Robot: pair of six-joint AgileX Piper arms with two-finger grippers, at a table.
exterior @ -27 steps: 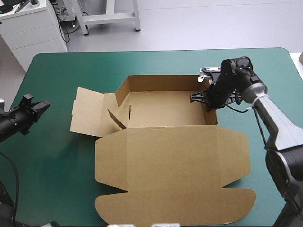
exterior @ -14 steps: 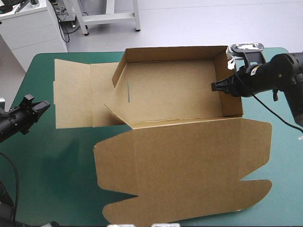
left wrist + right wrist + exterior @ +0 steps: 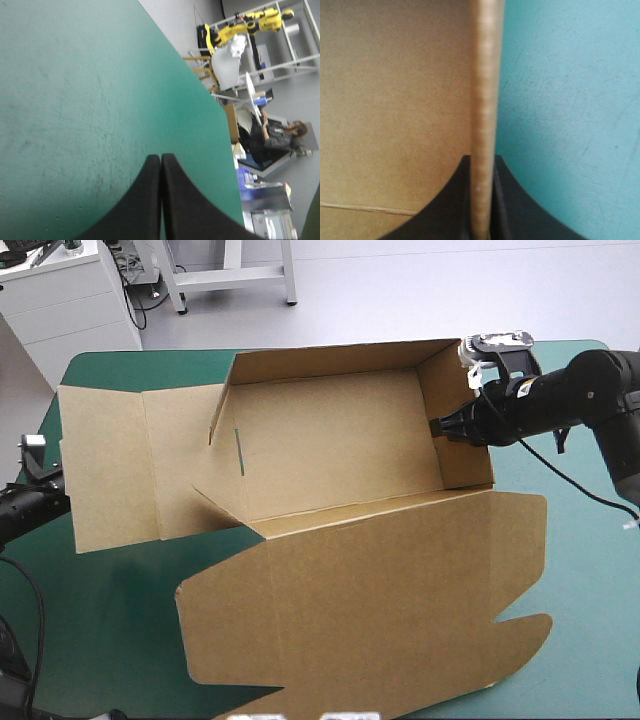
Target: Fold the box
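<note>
**Right claw pinching box's right end wall, left claw moving and closed**

The box (image 3: 330,450) is held up off the bench, over its middle, as an open tray, mouth up. Back wall (image 3: 330,360) is raised and runs along the bench's far side. Right end wall (image 3: 455,420) is raised too. The left end is not formed: the left flap (image 3: 110,470) lies spread out flat toward the bench's left edge, with a small inner tab angled into the tray. A thin slit shows in the board at the tray's left end. The lid (image 3: 370,600) lies open and flat, a big panel with rounded side tabs, reaching to the bench's near edge and out of the picture there.

The right claw (image 3: 440,427) comes in from the bench's right side and grips the top edge of the right end wall. In the right wrist view the claw (image 3: 482,159) is all but closed, with the wall's edge (image 3: 482,100) running straight up between the black fingers. Brown board is on one side, teal-green cover (image 3: 570,100) on the other.

The left claw (image 3: 160,156) is fully closed, its fingers meeting in a point and holding nothing. Only bare cover (image 3: 75,100) lies ahead of it. The left arm (image 3: 25,510) is at the bench's left edge, just beside the left flap. Contact can't be told.

The bench (image 3: 580,570) shows teal-green cover right of the lid.
</note>
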